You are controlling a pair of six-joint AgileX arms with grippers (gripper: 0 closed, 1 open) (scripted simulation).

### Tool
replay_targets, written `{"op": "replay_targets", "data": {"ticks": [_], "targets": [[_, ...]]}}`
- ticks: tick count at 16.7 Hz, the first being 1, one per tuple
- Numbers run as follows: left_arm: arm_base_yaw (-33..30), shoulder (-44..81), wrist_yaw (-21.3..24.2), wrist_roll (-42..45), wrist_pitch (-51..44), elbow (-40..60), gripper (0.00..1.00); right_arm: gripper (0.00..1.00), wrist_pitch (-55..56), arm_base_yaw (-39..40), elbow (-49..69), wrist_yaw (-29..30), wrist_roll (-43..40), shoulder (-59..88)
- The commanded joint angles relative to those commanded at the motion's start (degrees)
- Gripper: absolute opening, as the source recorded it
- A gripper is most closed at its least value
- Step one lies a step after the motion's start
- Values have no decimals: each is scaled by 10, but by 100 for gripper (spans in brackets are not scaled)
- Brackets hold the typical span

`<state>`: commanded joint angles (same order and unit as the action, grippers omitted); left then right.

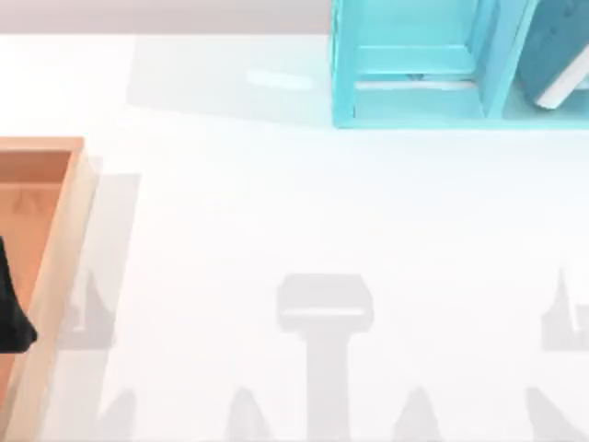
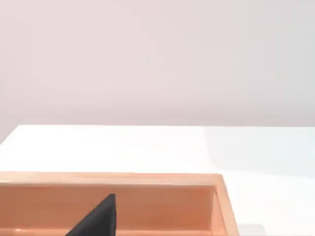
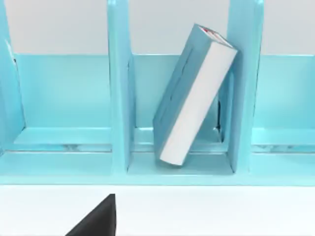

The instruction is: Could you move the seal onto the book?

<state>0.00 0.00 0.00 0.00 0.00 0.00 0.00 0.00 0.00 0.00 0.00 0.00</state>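
One book (image 3: 194,96), teal cover, white page edges, stands tilted in a compartment of the light cyan shelf (image 3: 118,98), its top corner leaning on the divider beside it, lower end on the shelf floor. In the top view the book (image 1: 563,55) sits at the far right edge, inside the shelf (image 1: 414,64) at the table's back.

White table (image 1: 294,230) in front of the shelf is bare apart from shadows.

Wooden tray (image 1: 55,239) at the table's left edge; a dark gripper part (image 1: 11,313) lies over its inner side. Left wrist view: tray wall (image 2: 123,196), a black finger tip (image 2: 101,219) before it. Right wrist view: a black finger tip (image 3: 101,219) over the table, facing the shelf. Whether either claw is open or closed, I cannot tell.
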Motion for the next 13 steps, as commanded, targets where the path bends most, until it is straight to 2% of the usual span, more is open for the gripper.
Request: {"op": "replay_targets", "data": {"ticks": [6, 13], "targets": [[0, 0, 0, 0, 0, 0, 100, 100, 43, -4, 28, -5, 14, 59], [0, 0, 0, 0, 0, 0, 100, 100, 237, -20, 154, -27, 77, 380]]}}
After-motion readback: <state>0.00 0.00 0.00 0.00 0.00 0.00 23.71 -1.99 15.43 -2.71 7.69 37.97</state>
